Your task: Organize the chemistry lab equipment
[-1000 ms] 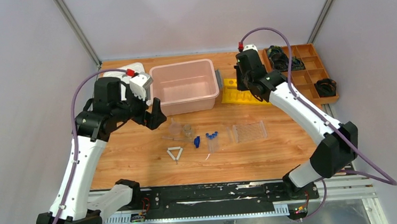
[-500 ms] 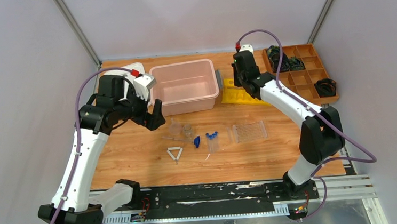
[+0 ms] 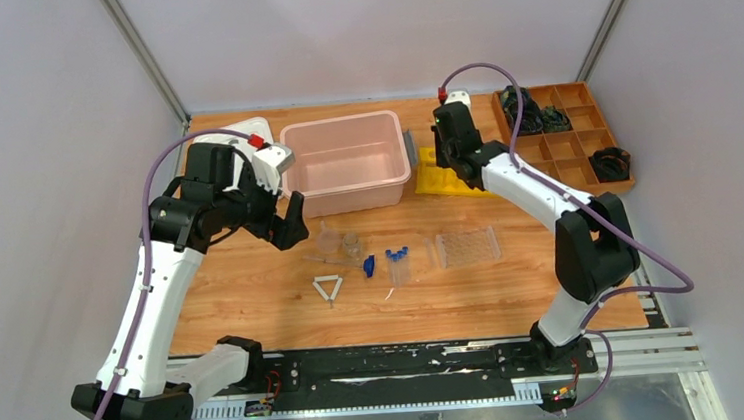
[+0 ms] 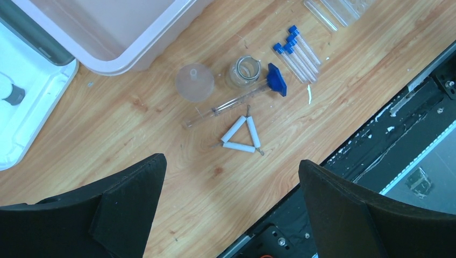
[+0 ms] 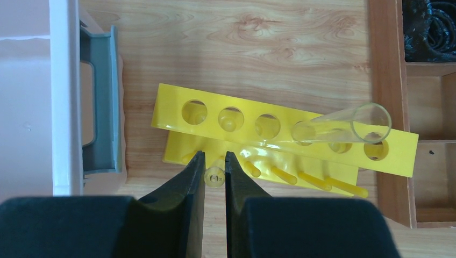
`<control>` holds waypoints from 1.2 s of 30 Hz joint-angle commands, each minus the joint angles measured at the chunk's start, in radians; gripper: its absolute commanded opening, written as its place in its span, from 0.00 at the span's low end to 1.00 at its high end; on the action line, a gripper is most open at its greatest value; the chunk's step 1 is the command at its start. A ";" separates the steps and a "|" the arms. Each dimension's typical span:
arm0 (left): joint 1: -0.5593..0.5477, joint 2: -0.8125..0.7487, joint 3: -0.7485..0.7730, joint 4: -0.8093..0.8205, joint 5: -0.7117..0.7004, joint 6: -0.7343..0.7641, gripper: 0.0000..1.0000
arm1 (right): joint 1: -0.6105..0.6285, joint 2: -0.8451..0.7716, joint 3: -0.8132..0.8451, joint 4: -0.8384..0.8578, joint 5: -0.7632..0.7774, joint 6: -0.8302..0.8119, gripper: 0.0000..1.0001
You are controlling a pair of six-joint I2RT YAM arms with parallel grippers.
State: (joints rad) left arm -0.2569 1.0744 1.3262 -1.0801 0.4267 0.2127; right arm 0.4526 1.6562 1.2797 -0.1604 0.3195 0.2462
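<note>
A: Where is the left gripper?

B: It hangs over the near-left part of the wooden table. Its jaws are spread wide with nothing between them. The loose lab equipment lies on the table below it.

A: What lies there?

B: The white triangle frame lies nearest. Just beyond it is a thin rod with a blue end piece, lying at a slant. Beyond the rod, a clear flask and a small glass jar stand side by side, near the pink tub. To their right, the clear tubes with blue caps lie bunched together. Farther right, the clear plastic tube tray lies flat on the table.

A: And the right gripper?

B: It is at the far side, right of the tub, over the left end of the yellow tube rack. Its fingers are drawn almost together, leaving only a narrow slit. A clear tube is held in that slit.

A: Is anything in the rack?

B: One uncapped clear tube slants across the holes at the rack's right end. Its open mouth points toward the wooden compartment box beside the rack.
</note>
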 commanded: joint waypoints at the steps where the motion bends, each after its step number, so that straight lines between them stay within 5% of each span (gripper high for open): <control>1: -0.002 -0.014 0.019 -0.007 0.033 0.024 1.00 | -0.012 0.017 -0.018 0.029 0.003 0.011 0.00; 36: -0.002 -0.002 0.026 -0.006 0.011 0.046 1.00 | -0.013 0.094 -0.077 0.069 -0.019 0.036 0.00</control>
State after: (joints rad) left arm -0.2569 1.0744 1.3262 -1.0805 0.4412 0.2371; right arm 0.4507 1.7241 1.2171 -0.1036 0.3058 0.2642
